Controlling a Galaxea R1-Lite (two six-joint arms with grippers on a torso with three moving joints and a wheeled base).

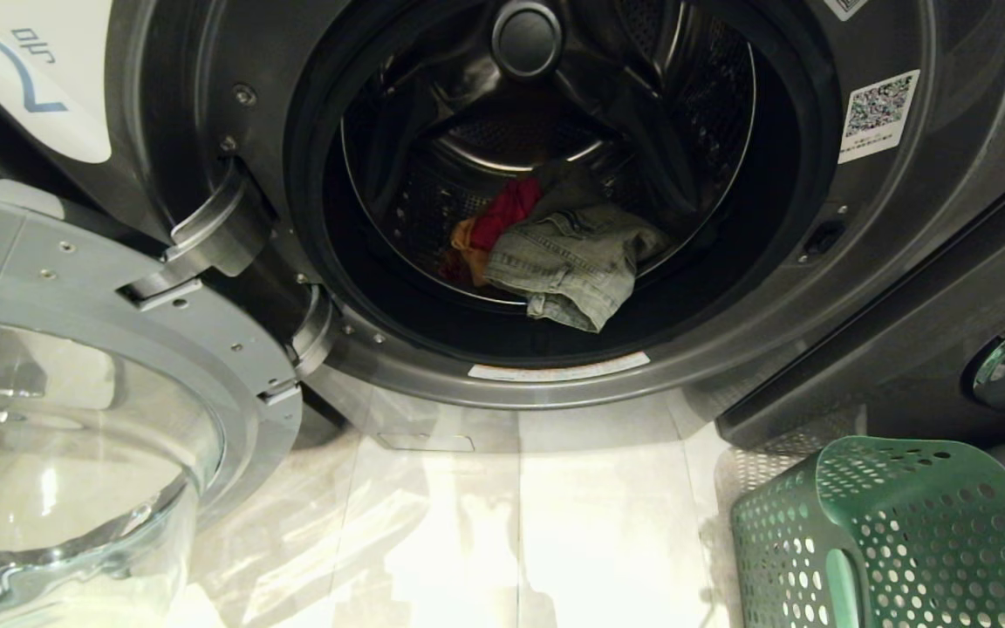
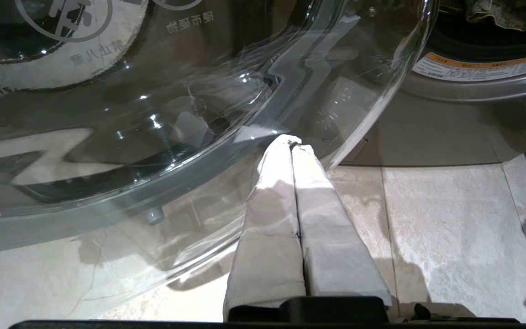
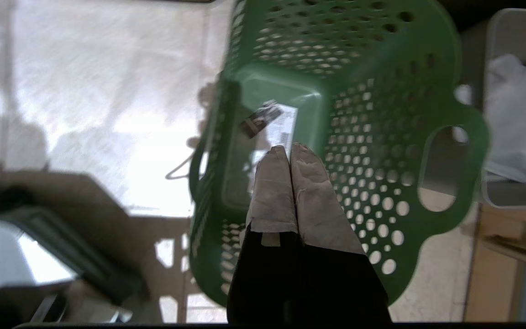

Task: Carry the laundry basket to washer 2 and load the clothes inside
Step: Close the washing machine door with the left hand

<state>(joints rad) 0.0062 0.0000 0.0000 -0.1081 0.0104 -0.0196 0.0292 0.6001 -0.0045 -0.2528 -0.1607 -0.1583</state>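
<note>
Clothes (image 1: pixel 555 253) lie in washer 2 (image 1: pixel 921 262); laundry basket (image 3: pixel 336 137) empty (job looks done), right tool (image 3: pixel 290 153) pressed together above it.

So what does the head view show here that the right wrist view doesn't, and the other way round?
Only the head view: washer 2 with its door swung open, and the clothes lying in the drum. Only the right wrist view: the right gripper, shut and empty above the basket, the basket's bare floor with a label, and a grey bin holding white material. Both: the green laundry basket on the pale tiled floor.
</note>
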